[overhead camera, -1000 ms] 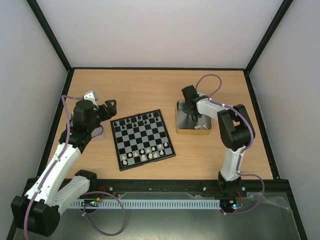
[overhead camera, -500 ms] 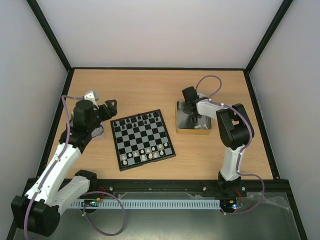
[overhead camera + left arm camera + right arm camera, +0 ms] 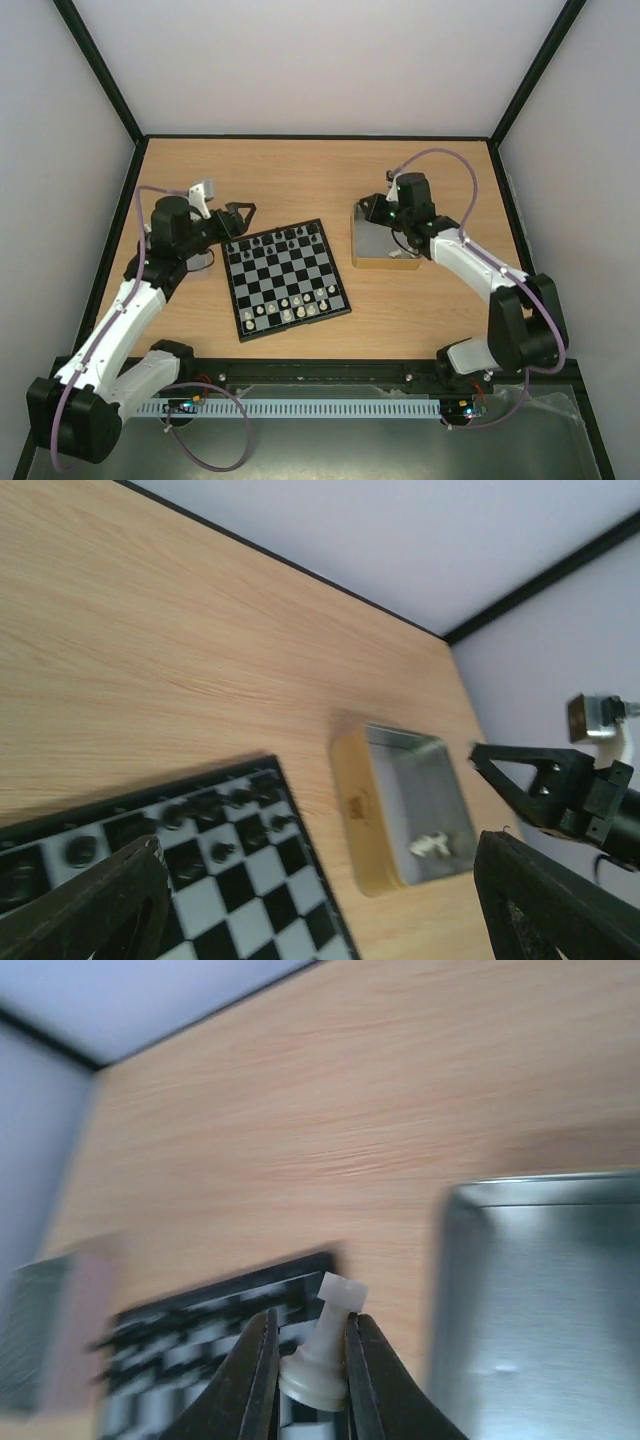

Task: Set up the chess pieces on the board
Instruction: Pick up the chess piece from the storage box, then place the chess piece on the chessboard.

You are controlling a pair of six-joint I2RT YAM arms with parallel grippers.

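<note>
Now the right tool point(image 3: 312, 1385) pinches a white piece point(image 3: 325, 1345) over the desk point(image 3: 300, 1110), between the gold-rimmed tray point(image 3: 378, 262) and the board point(image 3: 287, 279). The left tool point(image 3: 320, 900) hangs spread. The rows look partly filled; a spare piece point(image 3: 432, 845) lies in the tray.

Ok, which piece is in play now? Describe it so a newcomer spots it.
Right of the board on the wooden table sits a gold-rimmed tray; the right gripper hangs at its far left corner. Pinched in that gripper is a cream-white piece with a flared base and flat-topped head: the only one held off the table, unlike the loose piece lying in the tray.
</note>
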